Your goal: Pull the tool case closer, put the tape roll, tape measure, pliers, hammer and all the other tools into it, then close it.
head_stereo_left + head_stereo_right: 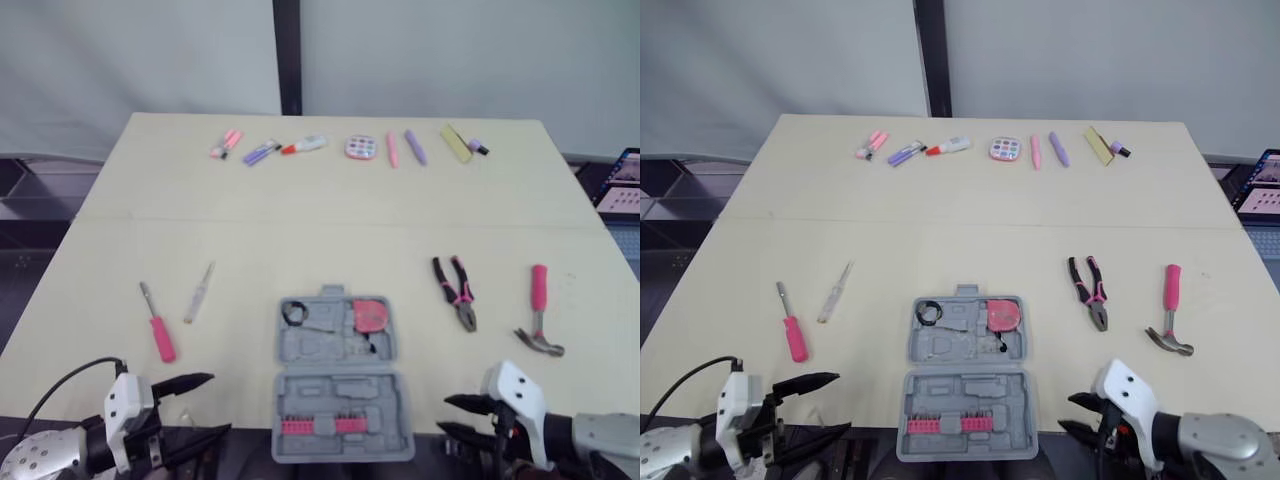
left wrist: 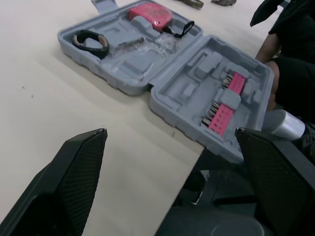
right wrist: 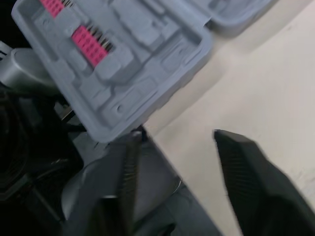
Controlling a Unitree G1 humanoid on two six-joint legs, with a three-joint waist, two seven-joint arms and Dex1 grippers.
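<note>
Tool case (image 1: 340, 378) partly beyond table (image 1: 320, 240) edge

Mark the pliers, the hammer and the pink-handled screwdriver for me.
pliers (image 1: 462, 299), left eye view, at the pivot.
hammer (image 1: 538, 295), left eye view, pink handle.
pink-handled screwdriver (image 1: 161, 338), left eye view, pink handle.

Pretty plain setup: cream tabletop (image 1: 330, 180) with a seam (image 1: 250, 221) running across, pale grey wall panels (image 1: 140, 60) behind, a dark post (image 1: 288, 55) at 12 o'clock, lit screen (image 1: 622, 185) peeking in at 3 o'clock.

Grey tool case (image 1: 340, 385) open flat, pliers (image 1: 457, 293) and hammer (image 1: 538, 312) on its right
</note>
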